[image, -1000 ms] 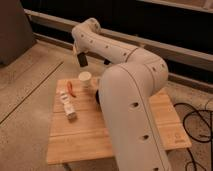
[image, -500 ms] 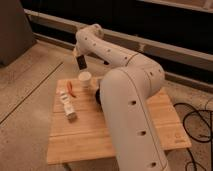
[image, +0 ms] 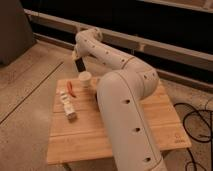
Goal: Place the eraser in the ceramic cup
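Note:
The ceramic cup [image: 85,78] is a small cream-white cylinder standing upright near the back left of the wooden table [image: 150,120]. My gripper [image: 78,65] shows as a dark shape at the end of the white arm [image: 107,52]. It hangs just above and slightly left of the cup, over the table's back edge. I cannot make out the eraser as separate from the gripper's dark shape, and no small black block shows on the table.
A long pale box with printed marks [image: 66,105] lies at the table's left side. A small red object [image: 71,90] lies between it and the cup. My large white arm body [image: 125,120] covers the table's middle. Black cables [image: 197,125] lie on the floor at right.
The gripper has come down a little and now hangs closer to the cup. The things on the table have not moved.

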`<state>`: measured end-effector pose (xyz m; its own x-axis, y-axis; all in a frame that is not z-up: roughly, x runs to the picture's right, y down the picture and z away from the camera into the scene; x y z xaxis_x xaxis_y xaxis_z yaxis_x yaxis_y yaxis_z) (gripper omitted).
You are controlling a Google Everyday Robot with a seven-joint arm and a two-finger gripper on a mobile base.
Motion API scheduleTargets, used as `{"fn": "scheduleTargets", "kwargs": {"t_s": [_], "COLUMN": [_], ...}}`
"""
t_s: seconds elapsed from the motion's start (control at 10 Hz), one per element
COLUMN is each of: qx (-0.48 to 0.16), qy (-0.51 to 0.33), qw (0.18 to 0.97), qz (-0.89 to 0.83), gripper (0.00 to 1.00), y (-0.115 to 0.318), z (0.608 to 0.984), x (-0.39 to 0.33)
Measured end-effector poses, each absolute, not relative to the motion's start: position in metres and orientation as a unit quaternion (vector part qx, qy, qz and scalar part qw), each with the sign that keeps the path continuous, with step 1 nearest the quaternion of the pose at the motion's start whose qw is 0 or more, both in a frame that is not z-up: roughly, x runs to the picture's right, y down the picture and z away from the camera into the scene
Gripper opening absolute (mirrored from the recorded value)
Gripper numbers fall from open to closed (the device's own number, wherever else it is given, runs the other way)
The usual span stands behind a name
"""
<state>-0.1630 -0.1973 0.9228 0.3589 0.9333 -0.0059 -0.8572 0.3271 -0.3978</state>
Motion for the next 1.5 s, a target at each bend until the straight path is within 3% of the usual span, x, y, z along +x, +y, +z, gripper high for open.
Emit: {"fn": "scheduleTargets", "kwargs": {"t_s": [0.7, 0.8, 1.3, 1.5], "qx": [-0.191, -0.194, -0.203, -0.205], "qy": [-0.086, -0.084, -0.085, -0.084], "qw": [0.809, 0.810, 0.810, 0.809], "qz": [0.549, 0.547, 0.544, 0.544], "gripper": [0.01, 0.07, 0.63, 0.74], "y": [-0.181, -0.179, -0.180, -0.181], "z": [0.940, 0.941, 0.944, 0.945], "x": [-0.156, -0.156, -0.155, -0.155]}}
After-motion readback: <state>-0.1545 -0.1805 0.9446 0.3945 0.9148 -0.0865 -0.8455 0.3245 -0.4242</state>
